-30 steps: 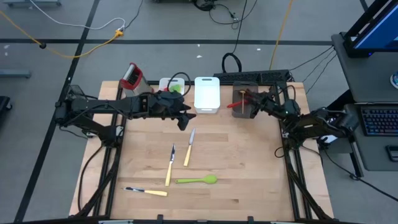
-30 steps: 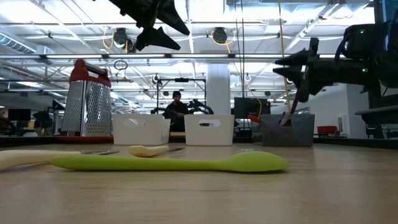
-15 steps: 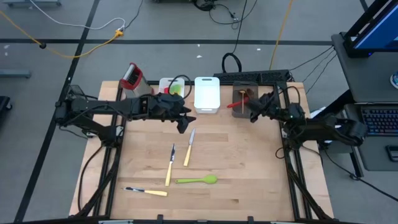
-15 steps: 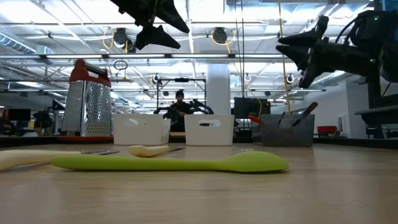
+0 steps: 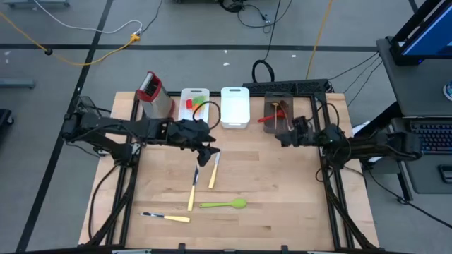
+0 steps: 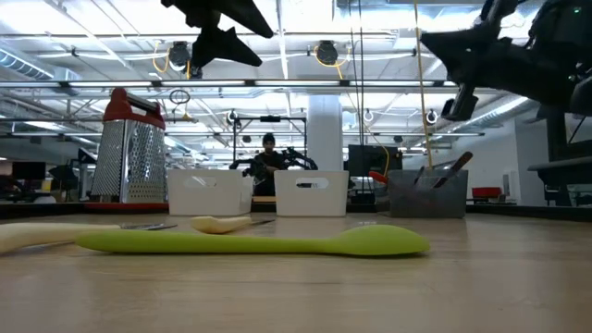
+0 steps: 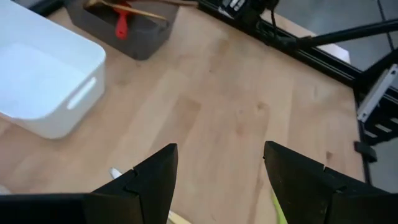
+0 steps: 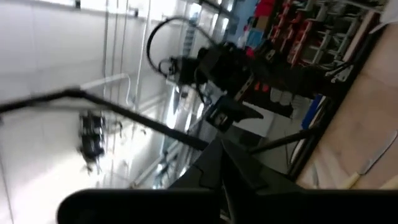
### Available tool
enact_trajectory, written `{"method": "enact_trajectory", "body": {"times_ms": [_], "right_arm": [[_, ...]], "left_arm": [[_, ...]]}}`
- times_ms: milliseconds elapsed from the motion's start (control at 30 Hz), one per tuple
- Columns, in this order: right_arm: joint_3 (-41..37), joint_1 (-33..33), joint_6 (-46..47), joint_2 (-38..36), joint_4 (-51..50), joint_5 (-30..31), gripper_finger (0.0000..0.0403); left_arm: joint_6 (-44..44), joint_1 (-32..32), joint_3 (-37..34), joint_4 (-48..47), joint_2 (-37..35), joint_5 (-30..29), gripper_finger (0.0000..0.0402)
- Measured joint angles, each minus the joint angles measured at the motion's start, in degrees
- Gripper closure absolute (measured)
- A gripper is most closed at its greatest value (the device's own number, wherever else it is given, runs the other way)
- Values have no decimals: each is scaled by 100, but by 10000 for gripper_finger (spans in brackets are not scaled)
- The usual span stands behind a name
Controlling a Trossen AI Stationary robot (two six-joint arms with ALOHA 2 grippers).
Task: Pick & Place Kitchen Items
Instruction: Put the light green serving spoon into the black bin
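- On the desk [image 5: 282, 183], four kitchen items lie loose: the green spoon [image 5: 224, 204] towards the front, two cream-handled knives [image 5: 193, 187] [image 5: 214, 169] side by side near the middle, and a third knife [image 5: 166, 217] near the front left corner.
- Further utensils, a wooden spoon [image 5: 279, 107] and a red one among them, stand in the dark bin [image 5: 272, 99] at the back right; the neighbouring white bin [image 5: 234, 107] shows nothing inside.
- Each item appears light, slim and rigid; the green spoon looks smooth and may slip, so a grip across the mid-handle seems best. The knives are best taken by the cream handle, clear of the blade.
- The left claw [image 5: 205, 151] hovers above the blade ends of the paired knives, fingers [image 7: 155, 177] spread fairly wide and holding nothing; the arm reaches in level from the left.
- The right claw [image 5: 283, 137] hangs just in front of the dark bin, pinched fully closed and empty.
- A steel grater [image 5: 154, 92] stands at the back left, beside another white bin [image 5: 185, 94] holding coloured utensils.
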Motion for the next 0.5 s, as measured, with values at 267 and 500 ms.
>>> {"method": "enact_trajectory", "body": {"times_ms": [267,500], "right_arm": [[0,1139,-1137,-5,-117,251,402],[142,2035,-1930,-3,-123,897,399]], "left_arm": [[-44,-564,0,-74,0,5,160],[-59,-1033,0,-72,-2,-2,160]]}}
